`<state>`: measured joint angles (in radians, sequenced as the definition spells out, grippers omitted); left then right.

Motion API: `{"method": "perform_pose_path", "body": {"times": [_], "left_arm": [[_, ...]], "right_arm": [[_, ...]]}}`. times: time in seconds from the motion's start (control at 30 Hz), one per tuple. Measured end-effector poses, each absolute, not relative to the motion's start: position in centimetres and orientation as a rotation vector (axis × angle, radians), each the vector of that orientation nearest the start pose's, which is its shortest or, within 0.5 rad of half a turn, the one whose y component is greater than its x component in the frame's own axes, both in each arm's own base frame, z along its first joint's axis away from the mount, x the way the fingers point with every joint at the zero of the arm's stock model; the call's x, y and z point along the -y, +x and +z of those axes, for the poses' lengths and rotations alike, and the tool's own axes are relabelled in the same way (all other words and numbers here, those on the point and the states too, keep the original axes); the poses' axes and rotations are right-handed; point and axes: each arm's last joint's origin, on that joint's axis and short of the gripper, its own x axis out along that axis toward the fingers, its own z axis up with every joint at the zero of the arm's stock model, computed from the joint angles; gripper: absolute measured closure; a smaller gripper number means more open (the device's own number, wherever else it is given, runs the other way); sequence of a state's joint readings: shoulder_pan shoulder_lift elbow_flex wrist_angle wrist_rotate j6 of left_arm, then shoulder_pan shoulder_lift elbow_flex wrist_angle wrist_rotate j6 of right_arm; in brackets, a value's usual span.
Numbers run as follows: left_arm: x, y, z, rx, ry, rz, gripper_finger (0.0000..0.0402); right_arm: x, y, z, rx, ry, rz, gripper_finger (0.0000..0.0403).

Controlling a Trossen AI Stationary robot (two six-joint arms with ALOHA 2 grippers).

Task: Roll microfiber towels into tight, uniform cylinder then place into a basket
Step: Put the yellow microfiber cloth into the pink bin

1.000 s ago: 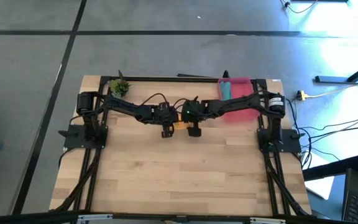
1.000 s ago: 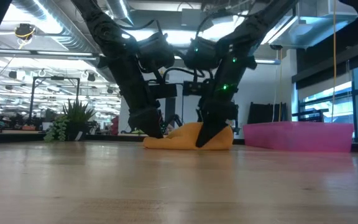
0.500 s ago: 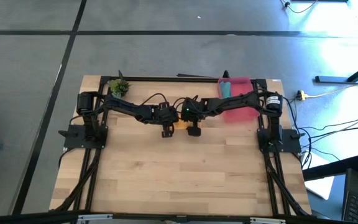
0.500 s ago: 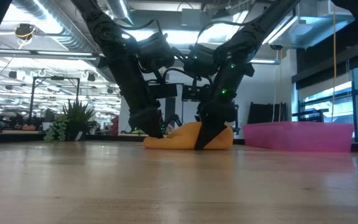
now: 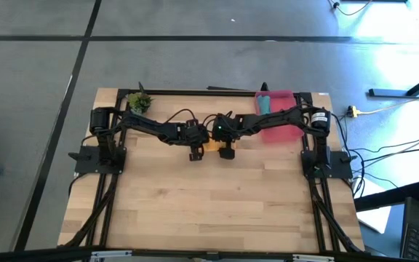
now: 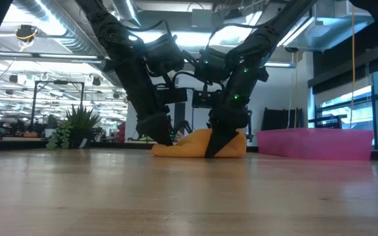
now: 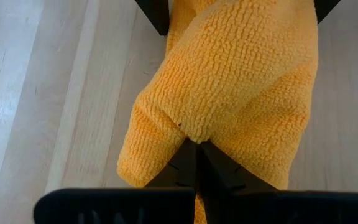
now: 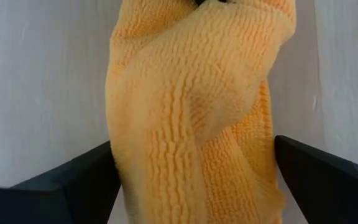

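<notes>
So you've got both arms meeting over the far middle of the counter (image 5: 209, 196), working the orange towel (image 6: 199, 144) from either end. It's bunched into a lumpy roll lying on the wood, with one end tapering flat toward the left.

Your left gripper (image 7: 196, 155) is pinched closed on a fold of the orange towel; in the left wrist view the two fingers meet right under the cloth with a tuck of it caught between them. Your right gripper (image 8: 194, 168) is spread wide, one finger (image 8: 73, 177) on each side of the roll, straddling it. You can't really call that a grip, the cloth just sits between them.

The teal towel (image 5: 264, 105) is already lying in the pink basket (image 5: 286, 131), which sits at the far right of the counter, partly under your right arm. There's a small green plant (image 5: 140, 102) over at the far left corner.
</notes>
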<state>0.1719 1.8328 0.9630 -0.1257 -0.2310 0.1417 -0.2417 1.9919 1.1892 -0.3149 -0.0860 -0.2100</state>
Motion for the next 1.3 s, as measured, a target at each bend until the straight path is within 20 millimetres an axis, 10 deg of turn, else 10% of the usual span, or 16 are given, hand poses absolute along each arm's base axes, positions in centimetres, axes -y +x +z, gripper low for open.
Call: {"method": "perform_pose_path", "body": {"times": [0.77,1.3], "left_arm": [[-6.53,33.85,12.99,-1.023,0.157,0.297,0.0401],[-6.52,33.91,13.02,-1.006,0.106,0.313,0.0401]], "right_arm": [[8.82,37.41,12.29,-1.098,-0.008,-0.007,0.0132],[8.83,37.45,12.3,-1.093,-0.009,-0.006,0.0147]]}}
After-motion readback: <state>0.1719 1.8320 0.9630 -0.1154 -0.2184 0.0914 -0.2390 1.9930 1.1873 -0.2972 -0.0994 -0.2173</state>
